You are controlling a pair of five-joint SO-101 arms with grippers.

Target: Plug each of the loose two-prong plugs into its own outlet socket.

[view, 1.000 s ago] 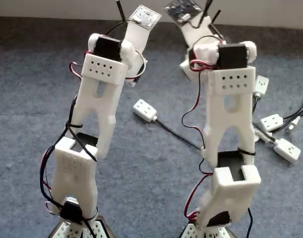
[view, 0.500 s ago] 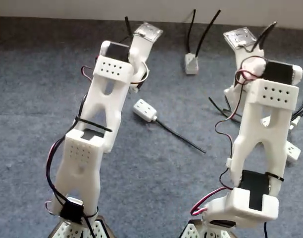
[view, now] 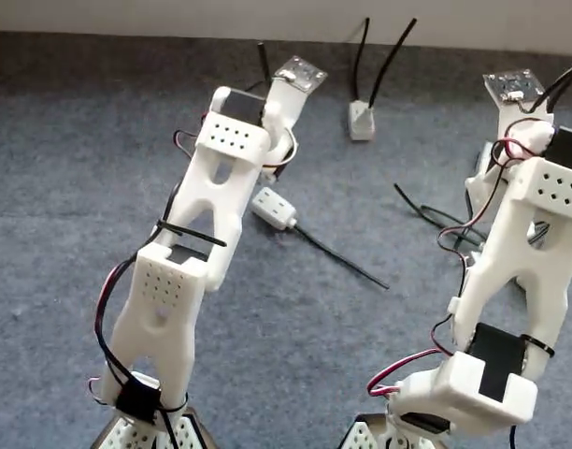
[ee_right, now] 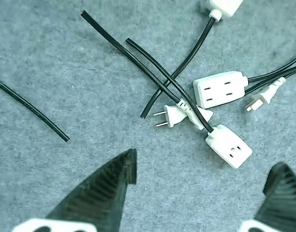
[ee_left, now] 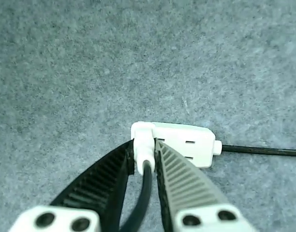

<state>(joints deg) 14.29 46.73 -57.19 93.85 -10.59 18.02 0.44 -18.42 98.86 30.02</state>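
Observation:
My left gripper [ee_left: 144, 147] is shut on a white two-prong plug [ee_left: 142, 140], whose black cord runs back between the fingers. The plug presses against the end of a white outlet socket [ee_left: 184, 143] lying on the carpet; its prongs are hidden. That socket [view: 274, 208] lies just beyond the left arm [view: 232, 159] in the high view. My right gripper [ee_right: 204, 162] hangs open above a cluster at the right: a loose plug [ee_right: 173, 116], a second loose plug [ee_right: 261, 99], and two sockets [ee_right: 220, 89] [ee_right: 229, 146].
Grey carpet covers the floor. Another white socket [view: 361, 120] with two black cords sits near the back wall. Crossed black cords [ee_right: 138, 53] lie beside the right cluster, and a third socket [ee_right: 224, 6] lies farther off. A loose cord [view: 342, 262] trails from the left socket.
The right arm has swung from the middle to the far right, uncovering the back socket. The left arm has shifted right, toward the socket on the carpet.

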